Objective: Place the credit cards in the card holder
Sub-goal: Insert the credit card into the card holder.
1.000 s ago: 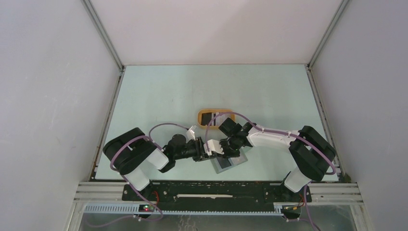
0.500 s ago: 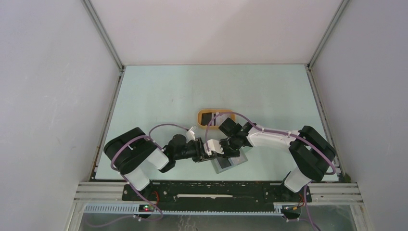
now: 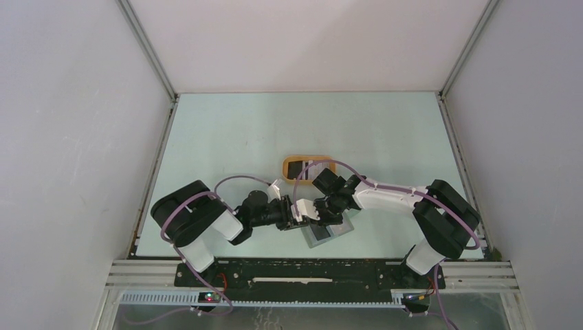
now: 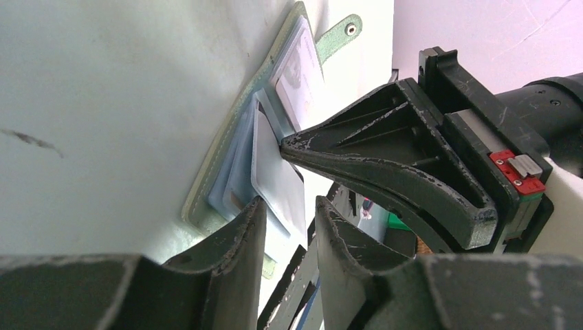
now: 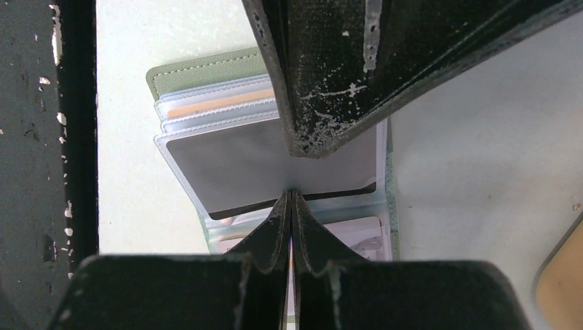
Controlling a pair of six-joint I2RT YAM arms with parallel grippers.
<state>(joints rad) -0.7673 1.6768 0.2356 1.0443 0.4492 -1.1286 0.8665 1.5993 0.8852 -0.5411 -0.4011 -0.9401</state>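
Observation:
The grey-green card holder [image 3: 323, 235] lies open on the table near the front, its clear sleeves up, with cards showing in them. It also shows in the left wrist view [image 4: 206, 185] and the right wrist view [image 5: 199, 72]. My right gripper [image 5: 292, 196] is shut at the right edge of a dark grey credit card [image 5: 247, 165] that already lies in a clear sleeve. My left gripper [image 4: 289, 210] is open, its fingers either side of that card's [image 4: 275, 175] corner, tip to tip with the right gripper [image 3: 315, 210]. More credit cards [image 3: 313, 167] lie in the tray behind.
An orange oval tray [image 3: 290, 167] stands just behind the grippers; its rim shows in the right wrist view [image 5: 560, 289]. The holder's snap tab [image 4: 340, 38] sticks out on the far side. Grey walls enclose the table on the left, the right and the back.
Almost nothing. The left arm's elbow has shifted slightly; both grippers and the card stay where they were at the open holder.

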